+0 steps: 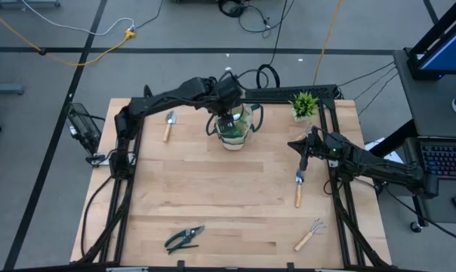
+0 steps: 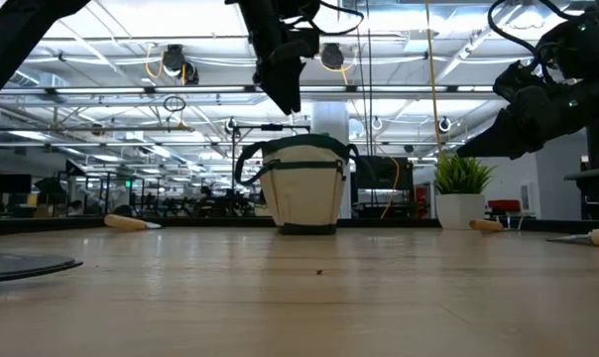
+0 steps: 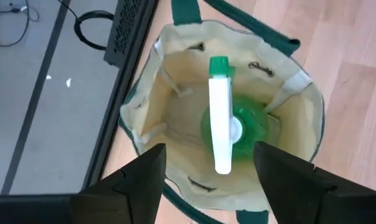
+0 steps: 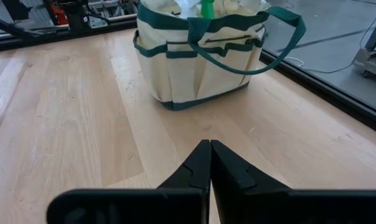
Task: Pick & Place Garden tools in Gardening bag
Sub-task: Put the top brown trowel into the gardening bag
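The beige gardening bag [image 1: 234, 136] with dark green handles stands upright at the table's far middle. A green spray bottle [image 3: 220, 118] with a white nozzle stands inside it. My left gripper [image 3: 210, 147] hangs open above the bag's mouth, clear of the bottle; it also shows in the low view [image 2: 285, 99]. My right gripper [image 4: 210, 144] is shut and empty above the table to the right of the bag [image 4: 194, 56], near the metal end of a wooden-handled trowel [image 1: 299, 187]. A second trowel [image 1: 168, 125] lies left of the bag. Pruning shears [image 1: 184, 238] and a hand rake [image 1: 309, 235] lie near the front edge.
A small spiky potted plant [image 1: 304, 104] stands at the far right, behind my right gripper [image 1: 303, 155]. Bare wood lies across the middle of the table [image 1: 228, 196]. A dark frame runs along the table's far and side edges.
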### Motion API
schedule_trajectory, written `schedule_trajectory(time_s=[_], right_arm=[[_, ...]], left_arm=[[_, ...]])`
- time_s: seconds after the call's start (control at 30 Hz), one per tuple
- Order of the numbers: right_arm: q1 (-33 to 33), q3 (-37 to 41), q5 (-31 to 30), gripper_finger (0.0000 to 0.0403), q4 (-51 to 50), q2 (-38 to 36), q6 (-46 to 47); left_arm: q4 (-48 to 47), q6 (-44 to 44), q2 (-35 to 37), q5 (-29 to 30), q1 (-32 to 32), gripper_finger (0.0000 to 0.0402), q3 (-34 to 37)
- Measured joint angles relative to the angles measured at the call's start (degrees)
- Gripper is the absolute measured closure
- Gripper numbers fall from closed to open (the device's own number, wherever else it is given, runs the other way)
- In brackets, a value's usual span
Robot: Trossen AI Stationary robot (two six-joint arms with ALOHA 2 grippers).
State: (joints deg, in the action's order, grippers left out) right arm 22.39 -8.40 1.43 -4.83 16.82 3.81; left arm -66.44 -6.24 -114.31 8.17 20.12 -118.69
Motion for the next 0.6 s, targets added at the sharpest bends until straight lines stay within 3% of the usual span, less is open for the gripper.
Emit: schedule_trajectory(time_s=[0.3, 0.6], right_arm=[[0.00, 0.01, -0.06, 0.0403, 0.00, 0.37, 0.00], [0.00, 0.00, -0.11, 0.0403, 0.02, 0.48, -0.01]], left_arm=[[-2.54, 2.63, 3.67, 1.37, -0.24, 0.0153, 0.00], [-10.13, 10.57, 8.68, 5.45, -0.22, 0.0153, 0.00]])
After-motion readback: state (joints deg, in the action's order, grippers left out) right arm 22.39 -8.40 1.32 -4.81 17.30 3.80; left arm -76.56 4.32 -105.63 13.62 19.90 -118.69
